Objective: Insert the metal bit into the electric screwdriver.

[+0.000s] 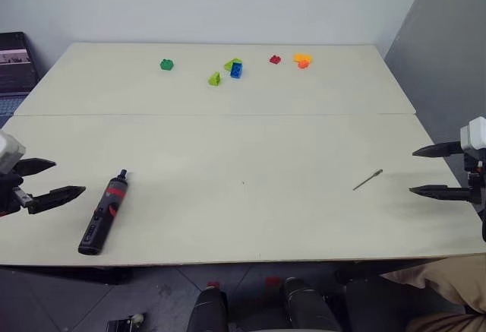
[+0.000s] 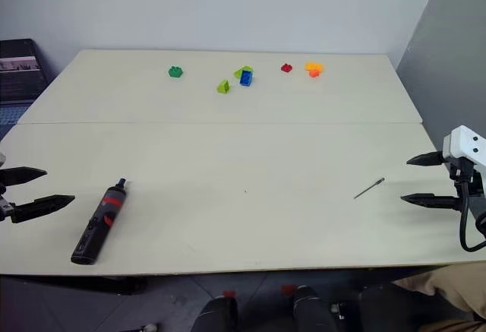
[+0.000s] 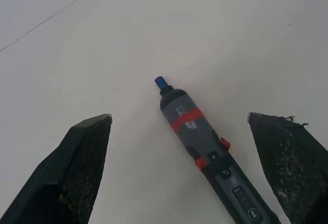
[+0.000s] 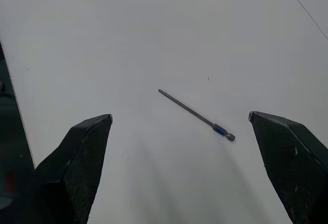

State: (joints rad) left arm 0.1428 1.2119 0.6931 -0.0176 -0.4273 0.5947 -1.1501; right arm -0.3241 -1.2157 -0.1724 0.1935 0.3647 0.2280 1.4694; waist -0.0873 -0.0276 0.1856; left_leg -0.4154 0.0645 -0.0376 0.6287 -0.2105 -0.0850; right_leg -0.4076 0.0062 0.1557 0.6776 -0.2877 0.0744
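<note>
The electric screwdriver [image 1: 105, 210] lies flat on the pale surface [image 1: 243, 142] at the lower left of the left eye view, its narrow nose toward the upper right and its butt near the front edge. The left tool [image 1: 47, 181] hangs just to its left at the frame's left edge, fingers spread wide and holding nothing. In the left wrist view the screwdriver rests between and beyond the two black fingers [image 3: 77, 172], untouched.

The metal bit [image 1: 367, 180] lies at the right of the frame, slanted up to the right, well apart from the screwdriver. The right tool [image 1: 433, 171] hovers just to its right, spread wide and empty. The right wrist view shows a blue band near one end of the bit.

At the upper middle, small toy bricks sit scattered: green [image 1: 166, 64], lime [image 1: 215, 79], blue [image 1: 236, 70], red [image 1: 275, 59] and orange [image 1: 302, 60].
</note>
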